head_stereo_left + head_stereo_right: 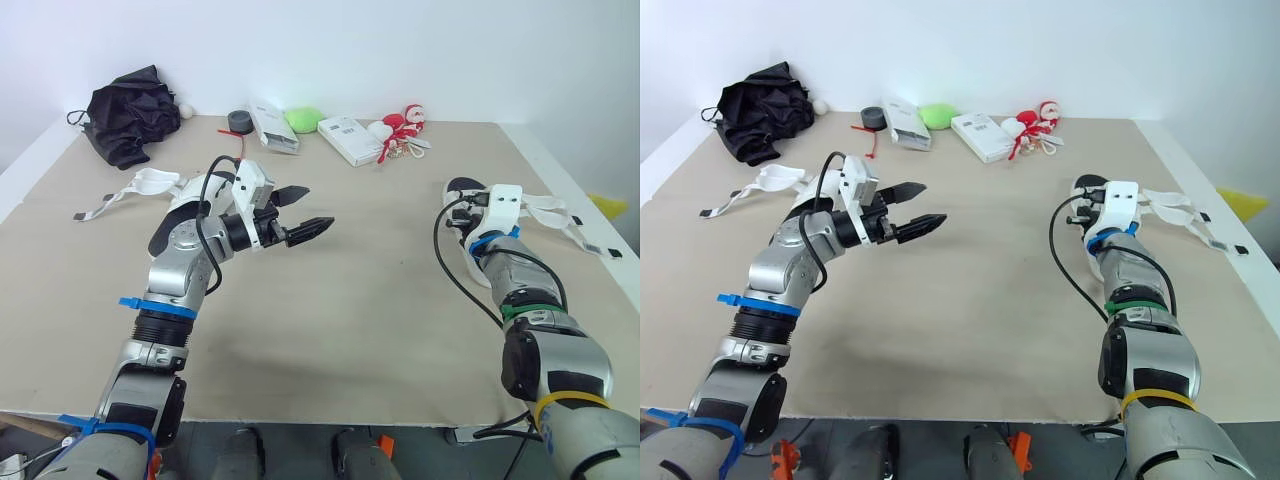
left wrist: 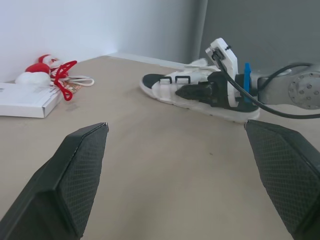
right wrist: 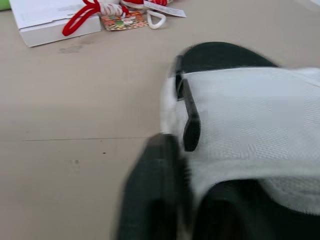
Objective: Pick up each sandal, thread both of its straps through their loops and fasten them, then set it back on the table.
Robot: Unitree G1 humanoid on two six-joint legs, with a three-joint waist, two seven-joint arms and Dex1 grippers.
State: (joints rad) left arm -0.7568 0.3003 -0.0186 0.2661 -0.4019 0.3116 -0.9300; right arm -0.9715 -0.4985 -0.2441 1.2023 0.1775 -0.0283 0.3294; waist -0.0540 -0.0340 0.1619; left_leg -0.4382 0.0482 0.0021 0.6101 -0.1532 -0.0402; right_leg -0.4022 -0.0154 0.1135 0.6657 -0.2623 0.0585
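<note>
Centrally, left pincer [image 1: 316, 207] spread over open table [image 1: 380, 320]; right pincer [image 2: 183, 92] at sandal [image 2: 161, 90] near right edge, grip: cannot tell.

The left arm [image 1: 172, 268] is silver with black joints, black cables [image 1: 203, 215] and blue ties [image 1: 155, 305]. The right arm [image 1: 525, 275] wears green, yellow and blue bands [image 1: 525, 308]. The left claw [image 1: 318, 206] is black.
</note>
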